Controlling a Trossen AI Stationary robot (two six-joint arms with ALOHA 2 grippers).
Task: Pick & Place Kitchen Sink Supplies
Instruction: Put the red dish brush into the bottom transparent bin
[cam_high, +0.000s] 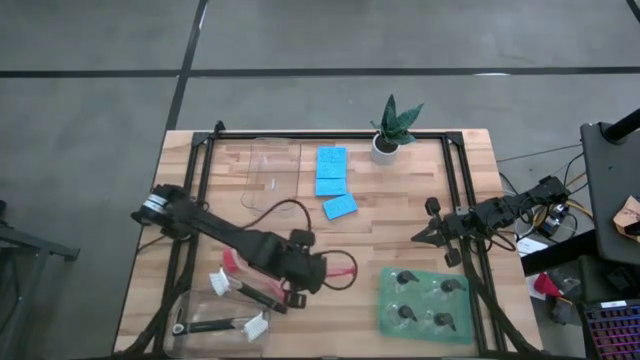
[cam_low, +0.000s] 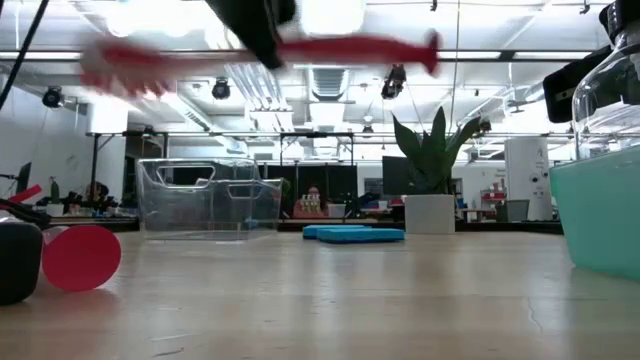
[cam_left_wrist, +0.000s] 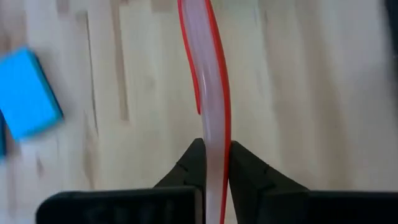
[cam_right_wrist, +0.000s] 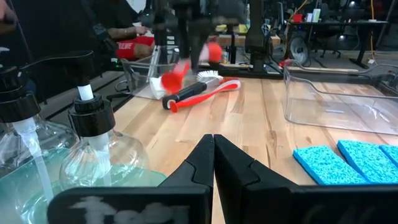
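Note:
My left gripper (cam_high: 310, 272) hangs over the table's near middle, shut on a red dish brush (cam_low: 330, 48) that is raised high in the low view. A black-handled brush (cam_high: 262, 295) lies on the wood beside the near-left clear tray (cam_high: 200, 312), and another brush (cam_high: 225, 324) lies in that tray. Four blue sponges (cam_high: 332, 184) lie flat at the far middle. Four black-topped clear dispensers (cam_high: 422, 298) stand on the green mat (cam_high: 388, 318). My right gripper (cam_high: 418, 238) waits shut at the right, touching nothing. My left gripper pinches the red brush's translucent, red-edged handle (cam_left_wrist: 214, 124) between its two fingers (cam_left_wrist: 193, 163), coming from above and pointing down. The brush is lifted clear of the table and lies about level, with its bristle end (cam_low: 110, 65) toward the left and its handle end (cam_low: 432, 45) toward the right.
A second clear tray (cam_high: 272, 172) stands at the far middle, left of the sponges. A potted plant (cam_high: 390, 132) sits at the far edge. Bare wood lies between the two grippers. A red disc and a black end (cam_low: 60, 258) lie close to the low camera.

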